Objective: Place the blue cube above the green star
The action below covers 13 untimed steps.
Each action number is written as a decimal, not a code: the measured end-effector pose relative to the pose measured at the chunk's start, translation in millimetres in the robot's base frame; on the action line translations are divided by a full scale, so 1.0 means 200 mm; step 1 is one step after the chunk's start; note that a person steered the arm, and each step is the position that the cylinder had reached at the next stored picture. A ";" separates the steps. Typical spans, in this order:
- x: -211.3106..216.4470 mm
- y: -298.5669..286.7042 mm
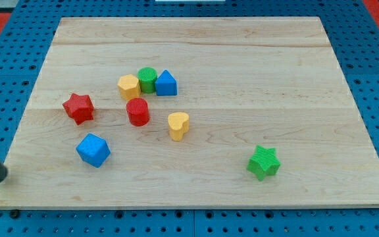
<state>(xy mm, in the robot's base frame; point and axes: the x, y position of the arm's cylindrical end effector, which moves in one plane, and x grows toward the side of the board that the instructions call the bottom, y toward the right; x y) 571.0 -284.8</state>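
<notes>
The blue cube (93, 150) lies on the wooden board (242, 59) at the lower left. The green star (264, 162) lies at the lower right, far from the cube. A dark rod enters at the view's left edge; its lower end, my tip (2, 178), sits at the board's bottom left corner, well to the left of the blue cube and not touching any block.
A red star (79, 108) lies above the blue cube. A red cylinder (137, 112) and a yellow heart-like block (178, 125) lie mid-board. A yellow hexagon block (129, 86), a green cylinder (147, 79) and a blue triangular block (166, 83) cluster above them.
</notes>
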 end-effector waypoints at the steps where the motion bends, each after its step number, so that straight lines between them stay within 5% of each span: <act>1: -0.08 0.14; 2: -0.16 0.50; 5: -0.12 0.47; 7: -0.15 0.99; 9: -0.15 1.11; 10: -0.14 0.90; 13: -0.22 1.29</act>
<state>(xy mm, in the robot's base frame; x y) 526.5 -26.3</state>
